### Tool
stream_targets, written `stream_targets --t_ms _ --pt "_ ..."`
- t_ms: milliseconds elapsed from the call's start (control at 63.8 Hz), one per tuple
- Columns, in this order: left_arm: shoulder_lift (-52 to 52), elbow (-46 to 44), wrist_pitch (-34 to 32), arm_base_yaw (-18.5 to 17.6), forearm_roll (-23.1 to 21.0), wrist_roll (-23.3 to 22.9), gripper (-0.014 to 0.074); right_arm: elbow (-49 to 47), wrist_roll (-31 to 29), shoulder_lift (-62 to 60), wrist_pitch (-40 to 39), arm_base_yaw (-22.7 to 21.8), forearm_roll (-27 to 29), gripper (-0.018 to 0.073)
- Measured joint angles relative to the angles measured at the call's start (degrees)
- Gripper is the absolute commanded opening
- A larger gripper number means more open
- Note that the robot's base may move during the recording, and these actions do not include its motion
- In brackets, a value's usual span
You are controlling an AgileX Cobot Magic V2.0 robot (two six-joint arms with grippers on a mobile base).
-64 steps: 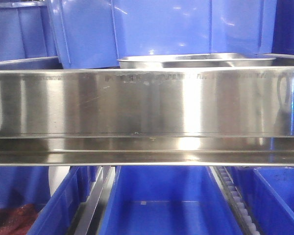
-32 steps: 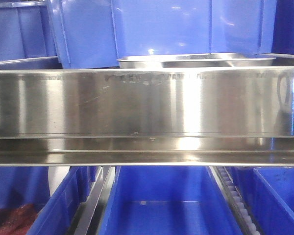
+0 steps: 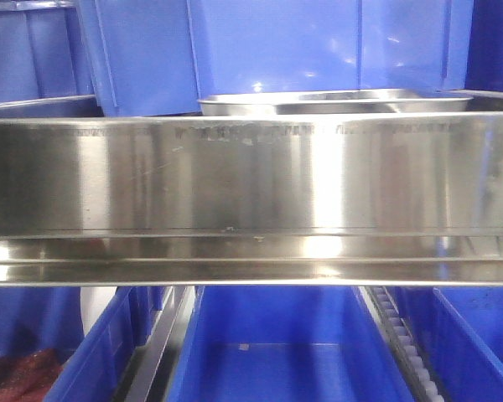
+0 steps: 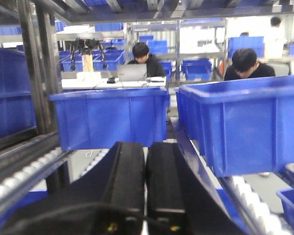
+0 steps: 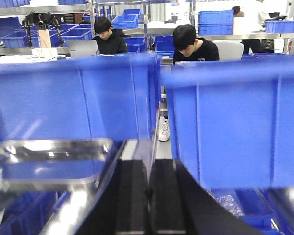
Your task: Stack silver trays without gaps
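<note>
In the front view one silver tray (image 3: 335,102) shows only as a rim and a strip of wall above the long steel shelf rail (image 3: 251,176); the rest is hidden behind the rail. No gripper shows in that view. In the right wrist view a silver tray (image 5: 49,161) lies to the left of my right gripper (image 5: 148,169). The gripper's fingers are closed on a thin shiny metal edge that rises between them and seems to be that tray's side wall. My left gripper (image 4: 145,152) is shut and empty, in the air over a roller shelf.
Blue plastic bins stand behind the tray (image 3: 277,50) and below the rail (image 3: 277,352). Large blue bins fill the right wrist view (image 5: 235,117) and stand ahead of the left gripper (image 4: 110,117) and to its right (image 4: 245,122). Roller tracks (image 4: 19,171) flank the left arm. People sit at desks beyond.
In the front view the silver tray's rim has shifted slightly left and up, and the reflections on the rail have changed. The blue bins have shifted slightly left too.
</note>
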Motion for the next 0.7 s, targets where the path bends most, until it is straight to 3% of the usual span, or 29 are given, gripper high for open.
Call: stream_targets --t_ms 78,188,376,548,705 --pt "6.6 -7.6 4.5 -1.1 0.2 0.0 0.0338 -5.3 0.0 4.0 2.0 0.0 0.0 0.046" --pt "15.1 -13.6 6.9 -2.8 0.2 0.0 0.0438 -9.9 0.0 10.2 2.3 0.0 0.0 0.0608" --pt "30.5 -22.3 9.1 -7.5 -0.7 1.5 0.0442 -13.4 0.0 20.9 3.6 0.2 0.8 0.0613" --pt "42.4 -31.8 14.1 -19.9 -2.5 7.8 0.0442 -18.2 0.0 28.4 4.2 3.9 3.0 0.0613" --pt "54.1 -40.7 17.8 -33.0 -3.1 9.0 0.0442 -25.3 0.0 37.4 6.9 9.5 3.4 0.0613"
